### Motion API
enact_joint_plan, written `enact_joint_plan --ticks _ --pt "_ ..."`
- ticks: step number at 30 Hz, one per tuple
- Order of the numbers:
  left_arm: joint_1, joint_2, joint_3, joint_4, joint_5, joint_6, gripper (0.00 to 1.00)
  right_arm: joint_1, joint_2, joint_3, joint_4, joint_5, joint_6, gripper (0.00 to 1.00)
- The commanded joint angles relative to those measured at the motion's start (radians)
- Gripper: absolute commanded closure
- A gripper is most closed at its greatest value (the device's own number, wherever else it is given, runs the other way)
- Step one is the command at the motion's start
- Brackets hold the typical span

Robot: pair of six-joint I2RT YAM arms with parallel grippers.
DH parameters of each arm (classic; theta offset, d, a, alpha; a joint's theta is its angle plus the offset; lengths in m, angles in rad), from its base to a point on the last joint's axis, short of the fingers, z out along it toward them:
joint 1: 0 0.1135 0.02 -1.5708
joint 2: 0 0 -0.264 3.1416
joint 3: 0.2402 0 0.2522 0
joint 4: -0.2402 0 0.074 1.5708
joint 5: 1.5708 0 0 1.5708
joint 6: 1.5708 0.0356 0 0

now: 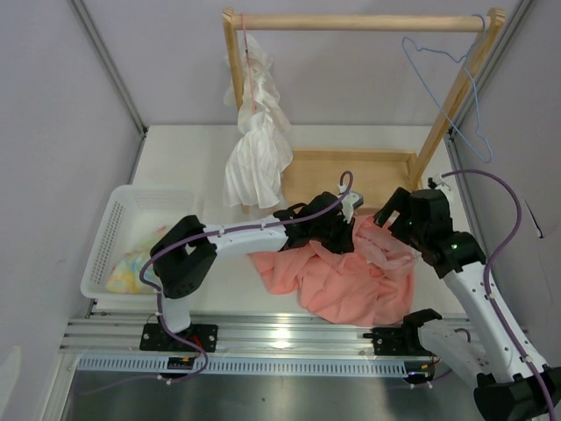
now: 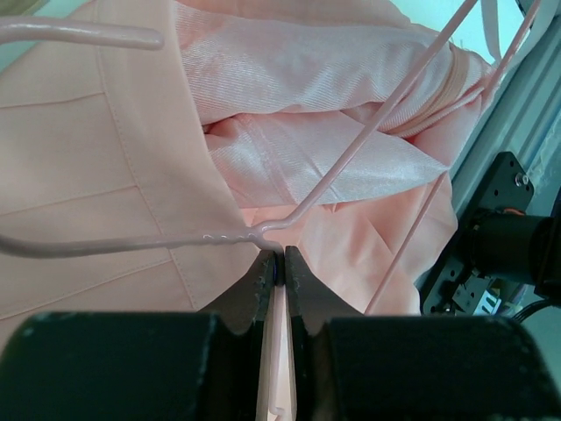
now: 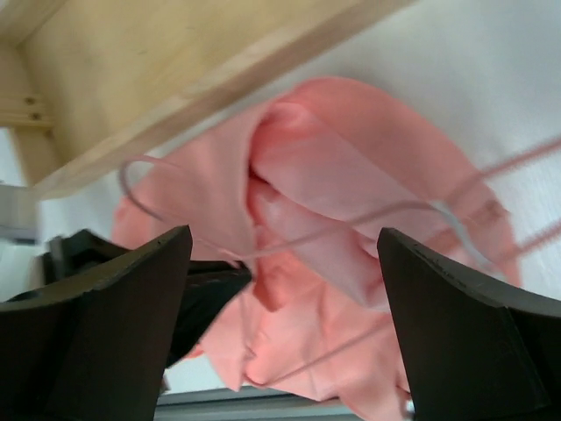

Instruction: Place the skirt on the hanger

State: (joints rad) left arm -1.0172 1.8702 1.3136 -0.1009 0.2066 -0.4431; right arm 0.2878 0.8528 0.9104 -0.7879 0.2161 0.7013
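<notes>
My left claw (image 2: 274, 263) is pressed nearly together, pinching the hanger (image 2: 79, 32) by its thin pink wire at the bottom centre of the left wrist view. My right claw (image 3: 285, 241) is spread wide and holds nothing, hovering over the skirt (image 1: 342, 281). The skirt lies crumpled on the table (image 1: 193, 149) at the lower centre-right of the top view, just in front of the wooden rack base (image 1: 377, 171). The hanger's wires cross the folds, and 1 fold drapes over a wire. I judge the job partway: the hanger is among the fabric, but the skirt is not yet seated on it or lifted.
</notes>
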Motion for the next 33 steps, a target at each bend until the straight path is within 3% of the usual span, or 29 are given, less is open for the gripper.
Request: enact_joint_plan --ticks 1,5,10,12,18,25,33 --pt "-0.014 0.004 0.046 0.006 0.045 0.046 0.89 0.069 0.057 0.005 0.151 -0.143 -0.040 0.09" --pt "-0.017 -0.003 0.030 0.042 0.068 0.047 0.88 0.138 0.086 -0.018 0.209 -0.095 -0.028 0.19" --pt "-0.020 -0.036 -0.011 0.080 0.024 0.038 0.86 0.140 0.140 -0.060 0.242 -0.077 -0.014 0.34" --pt "-0.018 -0.036 -0.007 0.073 0.011 0.037 0.75 0.139 0.117 -0.074 0.251 -0.081 -0.016 0.38" --pt "-0.017 -0.016 0.045 0.014 -0.012 0.047 0.59 0.117 0.103 -0.105 0.243 -0.079 -0.043 0.39" --pt "0.017 -0.129 0.012 -0.111 -0.151 0.001 0.52 0.103 0.095 -0.137 0.271 -0.130 -0.092 0.41" --pt "0.019 -0.279 -0.127 -0.184 -0.202 0.009 0.48 0.211 0.175 -0.101 0.236 -0.124 -0.172 0.60"
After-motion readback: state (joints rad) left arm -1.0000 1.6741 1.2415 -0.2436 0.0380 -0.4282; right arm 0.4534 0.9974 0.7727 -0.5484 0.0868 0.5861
